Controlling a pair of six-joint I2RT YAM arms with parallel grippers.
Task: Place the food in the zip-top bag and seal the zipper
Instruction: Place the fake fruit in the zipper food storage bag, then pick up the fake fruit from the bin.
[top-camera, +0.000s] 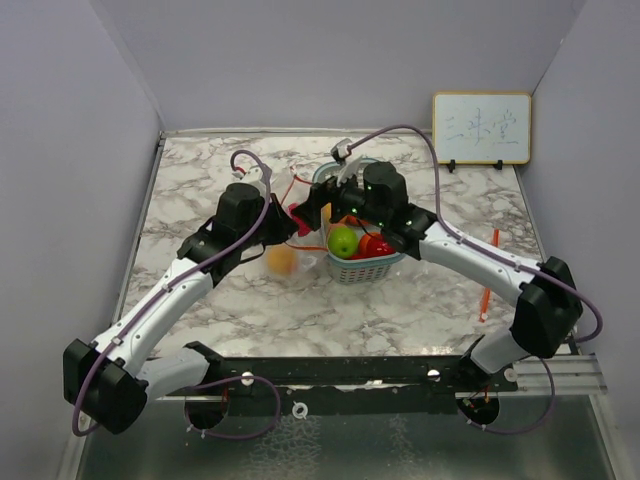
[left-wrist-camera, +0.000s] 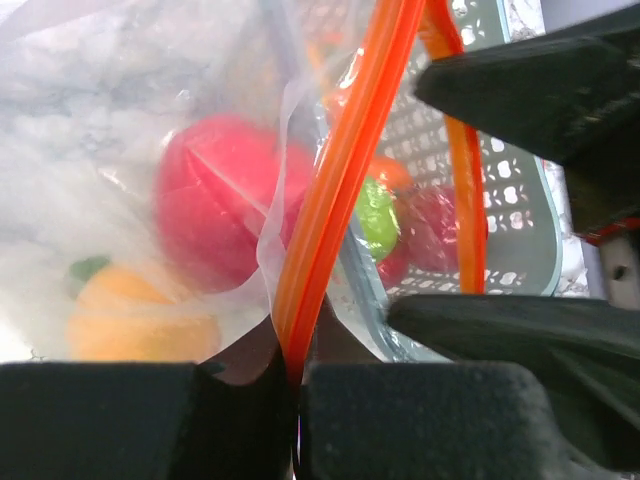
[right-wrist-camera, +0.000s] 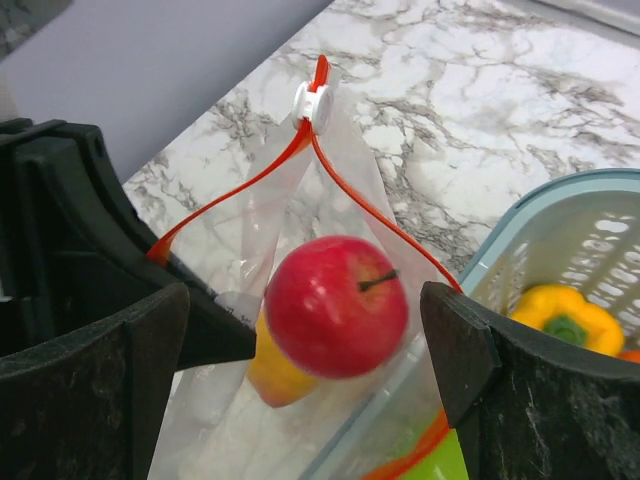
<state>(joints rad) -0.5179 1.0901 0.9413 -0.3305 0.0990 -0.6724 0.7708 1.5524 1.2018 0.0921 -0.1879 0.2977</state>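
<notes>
The clear zip-top bag (top-camera: 283, 228) hangs open left of the basket. Its red-orange zipper (left-wrist-camera: 340, 170) runs up from my left gripper (left-wrist-camera: 297, 375), which is shut on the strip at the bag's mouth edge. My right gripper (right-wrist-camera: 303, 300) is open above the bag mouth (right-wrist-camera: 240, 190). A red apple (right-wrist-camera: 335, 305) is dropping between and below its fingers, inside the bag, above an orange fruit (right-wrist-camera: 272, 378). Both show through the plastic in the left wrist view: the apple (left-wrist-camera: 215, 200) and the orange fruit (left-wrist-camera: 140, 325). In the top view the left gripper (top-camera: 288, 215) and right gripper (top-camera: 322, 208) nearly touch.
A teal mesh basket (top-camera: 362, 268) sits right of the bag and holds a green apple (top-camera: 343, 241), red fruit (top-camera: 377, 245) and a yellow pepper (right-wrist-camera: 565, 320). A whiteboard (top-camera: 481, 128) stands at the back right. The orange zipper of another bag lies at the right.
</notes>
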